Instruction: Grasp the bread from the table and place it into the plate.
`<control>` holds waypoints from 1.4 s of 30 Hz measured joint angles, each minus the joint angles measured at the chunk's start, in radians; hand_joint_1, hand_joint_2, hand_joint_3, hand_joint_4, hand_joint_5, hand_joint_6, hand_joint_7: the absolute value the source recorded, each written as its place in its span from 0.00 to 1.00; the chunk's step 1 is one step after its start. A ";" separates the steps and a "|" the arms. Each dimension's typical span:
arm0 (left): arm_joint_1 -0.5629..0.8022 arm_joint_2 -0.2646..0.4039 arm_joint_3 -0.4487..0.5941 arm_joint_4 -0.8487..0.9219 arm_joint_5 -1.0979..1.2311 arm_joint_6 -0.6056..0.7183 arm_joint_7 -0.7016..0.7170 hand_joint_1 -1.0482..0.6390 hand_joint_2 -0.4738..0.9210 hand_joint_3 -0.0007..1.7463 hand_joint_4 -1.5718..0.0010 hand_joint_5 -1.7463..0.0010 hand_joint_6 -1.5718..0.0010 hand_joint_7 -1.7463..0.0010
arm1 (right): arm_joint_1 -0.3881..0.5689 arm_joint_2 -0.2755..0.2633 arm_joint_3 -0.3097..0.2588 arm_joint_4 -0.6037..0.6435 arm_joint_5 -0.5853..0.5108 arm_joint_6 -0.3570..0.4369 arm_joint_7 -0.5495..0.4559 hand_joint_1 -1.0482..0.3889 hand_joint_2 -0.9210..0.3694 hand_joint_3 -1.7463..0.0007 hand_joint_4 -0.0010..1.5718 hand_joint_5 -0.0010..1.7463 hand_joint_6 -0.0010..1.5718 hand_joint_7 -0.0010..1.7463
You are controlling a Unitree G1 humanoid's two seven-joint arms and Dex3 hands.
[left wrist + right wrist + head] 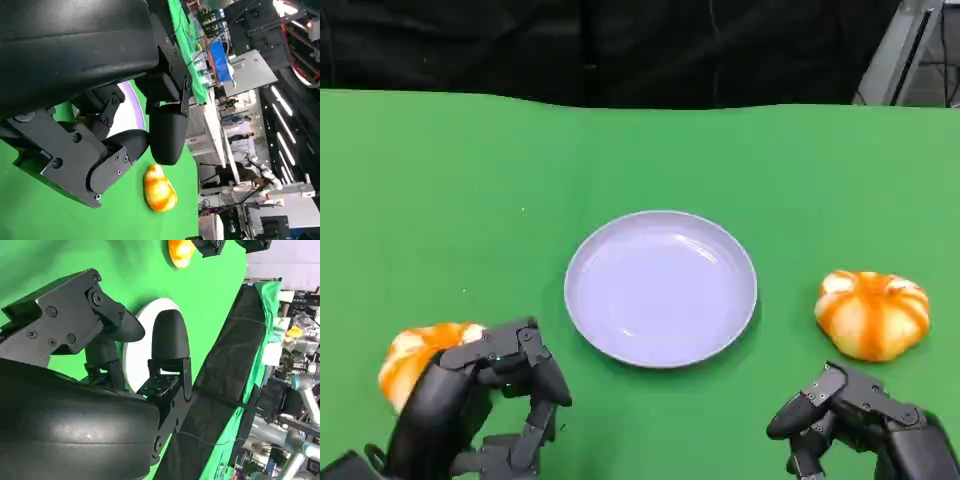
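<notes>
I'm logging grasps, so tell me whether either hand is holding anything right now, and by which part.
Nothing is held. The left hand is beside one bread and the right hand is short of the other bread; the plate is bare.

Bare green cloth rings the plate [661, 288] on every side. One bread [873, 313] lies well to its right with open cloth between, another bread [415, 357] to its lower left, the left hand [485, 400] crowding it.

bread [872, 314] orange-white, right of plate | plate [660, 288] lavender, empty, centre
</notes>
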 measured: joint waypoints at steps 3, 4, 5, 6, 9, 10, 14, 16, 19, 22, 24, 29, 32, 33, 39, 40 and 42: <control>0.000 0.000 0.000 0.000 0.000 0.001 0.000 0.55 0.68 0.72 0.44 0.03 0.50 0.12 | 0.000 0.000 0.001 0.000 0.000 0.001 0.000 0.70 0.30 0.35 0.38 0.94 0.44 0.75; 0.000 0.000 0.000 0.000 0.000 0.001 0.000 0.55 0.67 0.72 0.44 0.02 0.50 0.11 | 0.000 0.000 0.001 0.000 0.000 0.002 0.000 0.70 0.30 0.35 0.38 0.94 0.44 0.75; 0.000 0.000 0.000 0.000 0.000 0.001 -0.001 0.55 0.67 0.72 0.44 0.02 0.50 0.11 | 0.000 0.000 0.001 0.000 0.000 0.002 0.000 0.70 0.30 0.35 0.38 0.94 0.44 0.75; 0.000 0.000 0.000 0.000 0.000 0.001 -0.002 0.55 0.67 0.73 0.45 0.02 0.51 0.11 | 0.000 0.000 0.001 0.000 0.000 0.002 0.000 0.70 0.30 0.35 0.38 0.94 0.44 0.75; 0.000 0.000 0.000 0.000 0.000 0.001 -0.006 0.55 0.67 0.74 0.45 0.01 0.51 0.10 | 0.000 -0.001 0.001 0.000 0.000 0.002 0.000 0.69 0.30 0.35 0.38 0.94 0.44 0.75; 0.000 0.000 0.000 0.000 -0.001 0.001 -0.008 0.55 0.67 0.73 0.45 0.01 0.51 0.10 | 0.000 -0.001 0.001 0.000 0.000 0.002 0.000 0.70 0.30 0.35 0.38 0.94 0.44 0.75; 0.000 0.000 0.000 0.000 -0.002 0.001 -0.010 0.55 0.68 0.72 0.44 0.01 0.51 0.10 | 0.000 -0.001 0.001 0.000 0.000 0.002 0.000 0.69 0.31 0.35 0.38 0.94 0.44 0.75; 0.000 0.000 0.000 0.000 -0.002 0.001 -0.010 0.55 0.67 0.74 0.45 0.01 0.51 0.09 | 0.000 -0.001 0.001 0.000 0.000 0.002 0.000 0.70 0.31 0.35 0.38 0.93 0.44 0.75; 0.000 0.000 0.000 0.000 -0.002 0.003 -0.010 0.55 0.66 0.75 0.45 0.01 0.51 0.10 | -0.001 -0.001 0.001 0.000 0.000 0.002 0.000 0.70 0.31 0.35 0.38 0.93 0.44 0.75; 0.000 0.000 0.000 -0.001 -0.002 0.012 -0.009 0.56 0.67 0.74 0.45 0.04 0.50 0.13 | -0.001 -0.001 0.002 0.000 0.000 0.002 0.001 0.69 0.30 0.35 0.38 0.94 0.44 0.75; 0.000 0.000 0.002 -0.001 -0.003 0.015 -0.009 0.55 0.70 0.70 0.47 0.10 0.50 0.21 | -0.001 -0.001 0.002 0.000 0.000 0.002 0.001 0.69 0.30 0.36 0.38 0.94 0.44 0.75; 0.000 -0.007 0.017 -0.003 0.015 0.015 0.014 0.52 0.84 0.40 0.57 0.34 0.47 0.55 | -0.001 -0.001 0.004 0.000 -0.003 0.002 0.001 0.70 0.30 0.35 0.38 0.93 0.44 0.75; 0.000 -0.010 0.037 -0.009 0.097 0.012 0.082 0.49 0.85 0.31 0.66 0.46 0.56 0.76 | -0.001 -0.001 0.006 0.000 -0.003 0.002 0.001 0.70 0.30 0.35 0.38 0.93 0.44 0.75; 0.000 -0.009 0.045 -0.013 0.149 0.012 0.117 0.48 0.87 0.26 0.69 0.48 0.57 0.81 | -0.001 -0.001 0.006 0.000 -0.003 0.002 0.001 0.70 0.31 0.35 0.38 0.93 0.44 0.75; -0.001 0.027 0.067 -0.036 0.483 0.030 0.308 0.36 1.00 0.05 0.89 0.59 0.69 0.98 | 0.000 -0.001 0.007 0.000 -0.004 0.002 0.001 0.70 0.30 0.35 0.38 0.93 0.44 0.75; -0.002 0.037 0.069 -0.046 0.544 0.047 0.340 0.35 1.00 0.05 0.92 0.60 0.71 0.99 | 0.000 -0.001 0.007 0.000 -0.003 0.002 0.001 0.70 0.30 0.35 0.38 0.93 0.44 0.75; -0.004 0.067 0.067 -0.064 0.653 0.090 0.381 0.33 1.00 0.04 0.95 0.64 0.74 1.00 | 0.000 0.000 0.007 0.000 -0.003 0.002 0.001 0.70 0.31 0.35 0.38 0.93 0.44 0.75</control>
